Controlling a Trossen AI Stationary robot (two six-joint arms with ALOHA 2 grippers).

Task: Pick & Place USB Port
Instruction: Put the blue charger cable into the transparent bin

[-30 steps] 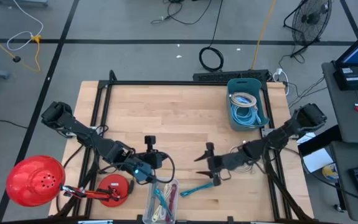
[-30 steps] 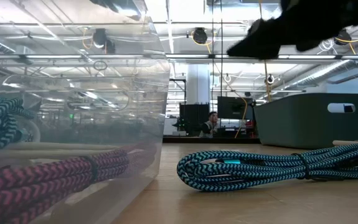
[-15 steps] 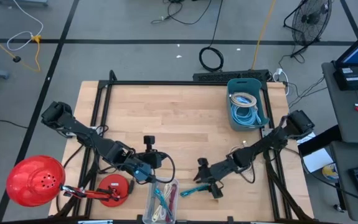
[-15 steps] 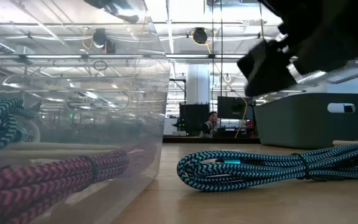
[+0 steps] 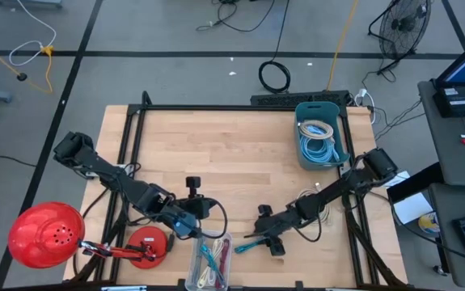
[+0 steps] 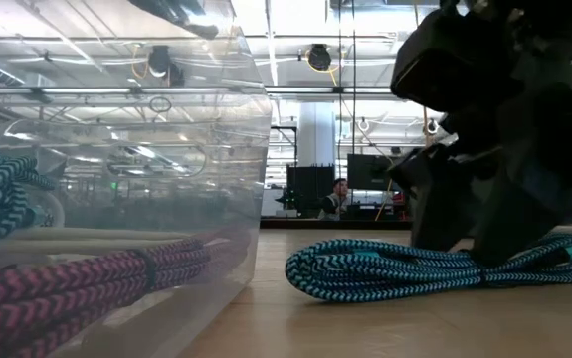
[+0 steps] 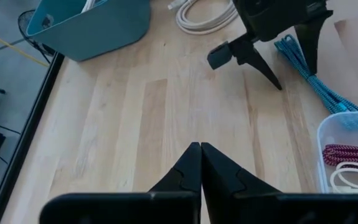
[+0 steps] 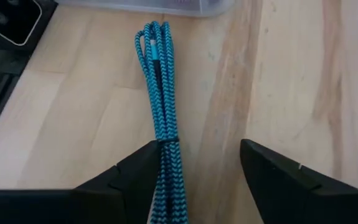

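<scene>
Right hand down over the blue cable, fingers spread!

From above, the right hand [image 5: 266, 240] sits low on the counter [image 5: 232, 145] over the blue braided cable [image 5: 252, 243], just beside the clear bin [image 5: 211, 263]; the left hand [image 5: 190, 228] waits by that bin. At table height, dark fingers straddle the cable [image 6: 385, 270]. Left wrist view: its own fingers [image 7: 191, 168] pressed together. Right wrist view: one finger [image 8: 142, 169] touches the cable [image 8: 160, 93], the other stands apart.

cable bundle [image 5: 252, 242] right of clear bin [image 5: 209, 263] | cables seemingly inside bin
</scene>
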